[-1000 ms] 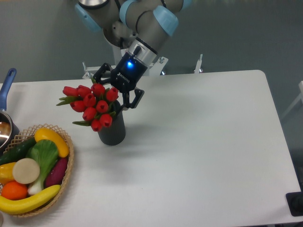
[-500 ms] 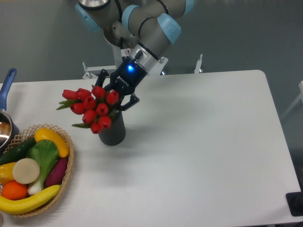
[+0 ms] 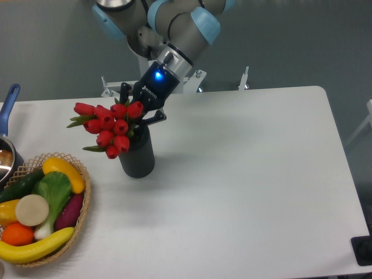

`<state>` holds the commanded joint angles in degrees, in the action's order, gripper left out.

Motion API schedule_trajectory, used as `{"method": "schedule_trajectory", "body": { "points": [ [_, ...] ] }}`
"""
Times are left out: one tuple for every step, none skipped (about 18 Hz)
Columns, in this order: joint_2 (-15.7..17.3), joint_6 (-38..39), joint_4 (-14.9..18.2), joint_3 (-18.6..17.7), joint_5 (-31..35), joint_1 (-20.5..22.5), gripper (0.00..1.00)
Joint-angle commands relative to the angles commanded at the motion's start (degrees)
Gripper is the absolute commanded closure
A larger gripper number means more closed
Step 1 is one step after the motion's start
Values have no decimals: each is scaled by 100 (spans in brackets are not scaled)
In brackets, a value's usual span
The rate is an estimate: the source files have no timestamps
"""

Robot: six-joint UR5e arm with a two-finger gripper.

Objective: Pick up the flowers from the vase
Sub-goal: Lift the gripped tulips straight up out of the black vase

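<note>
Flowers (image 3: 107, 129): red tulip bunch, leaning left above the vase mouth.
Vase (image 3: 138, 156): dark, upright on the table (image 3: 244, 174).
End effector (image 3: 141, 109): clamped on the flowers' stems.

White table (image 3: 244, 174), woven basket (image 3: 81, 224) — fruit, vegetables — blue-handled pot (image 3: 7, 125)

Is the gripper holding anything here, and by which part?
The gripper is shut on the flowers, gripping near the stems just above the vase mouth.
</note>
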<state>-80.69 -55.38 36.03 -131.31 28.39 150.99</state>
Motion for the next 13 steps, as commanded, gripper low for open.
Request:
{"method": "schedule_trajectory", "body": {
  "points": [
    [79, 71, 0, 44, 0, 18, 100],
    [141, 158, 9, 105, 0, 35, 100],
    [142, 290, 9, 193, 0, 44, 100],
    [133, 413, 9, 298, 0, 53, 100],
    [115, 519, 9, 403, 0, 70, 100],
    [107, 633, 9, 483, 0, 62, 100],
    [98, 677, 9, 536, -9, 70, 100],
    [98, 687, 9, 597, -9, 70, 100],
    [98, 704, 9, 667, -9, 70, 100],
    [80, 730, 9, 764, 0, 70, 100],
    [63, 774, 18, 843, 0, 79, 100],
    [54, 862, 18, 922, 0, 88, 100],
    [54, 949, 18, 993, 0, 123, 100]
  ]
}}
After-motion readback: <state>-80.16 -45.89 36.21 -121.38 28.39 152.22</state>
